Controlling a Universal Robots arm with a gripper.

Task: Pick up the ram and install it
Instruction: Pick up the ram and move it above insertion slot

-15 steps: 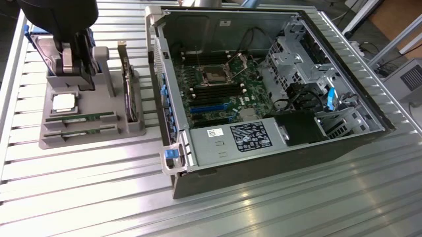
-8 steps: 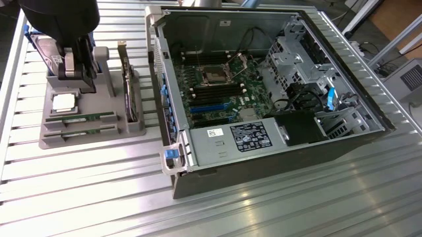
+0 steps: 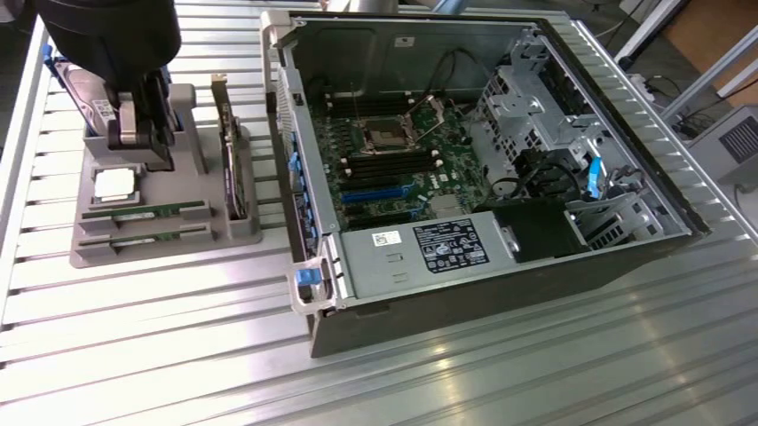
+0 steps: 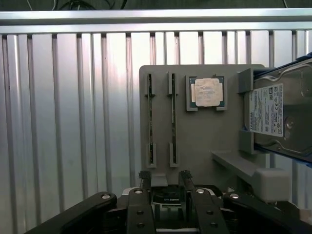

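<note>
Ram (image 4: 151,119): slim green stick, on edge in gray holder (image 4: 204,141) slot, second stick (image 4: 172,119) just beside. Fingers (image 4: 145,185) apart, hovering above holder. Ribbed metal desk (image 4: 73,122); open computer case (image 3: 474,311) near.

One camera high and wide, one riding the wrist.
The exterior view looks steeply down on the table (image 3: 142,355), computer case (image 3: 498,297) central, parts holder (image 3: 130,253) at its nine o'clock; the wrist view stares straight down, near, at that parts holder (image 4: 204,141), its CPU chip (image 4: 207,91) and hard drive (image 4: 278,112).
</note>
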